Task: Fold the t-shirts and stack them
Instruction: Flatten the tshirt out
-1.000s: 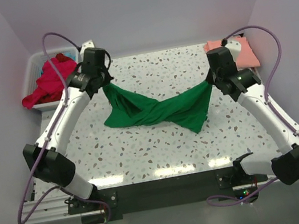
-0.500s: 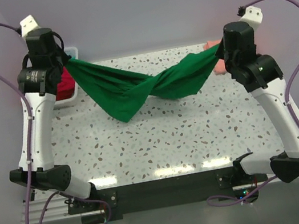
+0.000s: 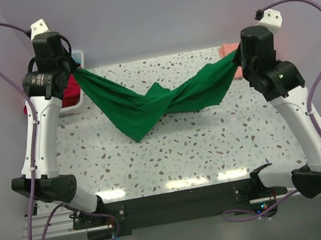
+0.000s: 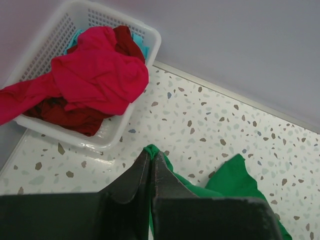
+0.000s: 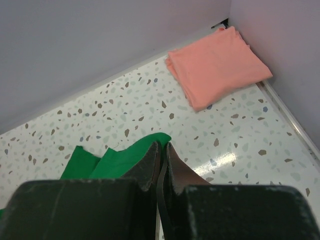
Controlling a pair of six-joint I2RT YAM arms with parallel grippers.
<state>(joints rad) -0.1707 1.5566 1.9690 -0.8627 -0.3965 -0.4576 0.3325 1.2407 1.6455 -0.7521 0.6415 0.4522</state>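
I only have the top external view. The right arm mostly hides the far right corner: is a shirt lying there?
Observer: Yes, the right wrist view shows a salmon-pink t-shirt folded flat in that corner.
Operator: What's in the basket behind the left arm?
Observer: The white basket holds a magenta t-shirt on darker red cloth, part trailing over the rim.
Operator: Are the pincers closed?
Observer: Yes, the left pincer and right pincer are each shut on an edge of the green t-shirt.
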